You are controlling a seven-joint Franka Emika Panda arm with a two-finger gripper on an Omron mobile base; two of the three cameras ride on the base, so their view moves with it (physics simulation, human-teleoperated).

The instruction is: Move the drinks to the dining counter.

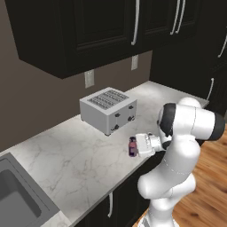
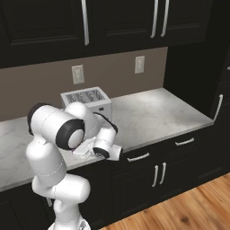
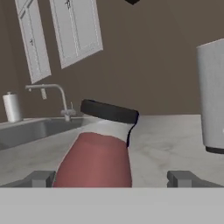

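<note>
One of the drinks, a tiny purple-red bottle (image 1: 132, 147) with a dark cap, stands near the front edge of the marble worktop (image 1: 80, 150). My gripper (image 1: 138, 146) reaches it level from the front. In the hand view the bottle (image 3: 97, 157) sits between the two fingertips (image 3: 41, 178) of my gripper (image 3: 112, 178), nearer the left one. The jaws stand wide open, with a clear gap to the right tip. In the right base view the arm covers the bottle. The dining counter is out of view.
A white toaster (image 1: 108, 110) stands behind the bottle, against the wall; it is also in the right base view (image 2: 86, 99). A sink (image 1: 13, 195) with a faucet (image 3: 48, 89) lies to the left. Dark wall cabinets (image 1: 88, 26) hang overhead. Wood floor (image 1: 208, 186) lies to the right.
</note>
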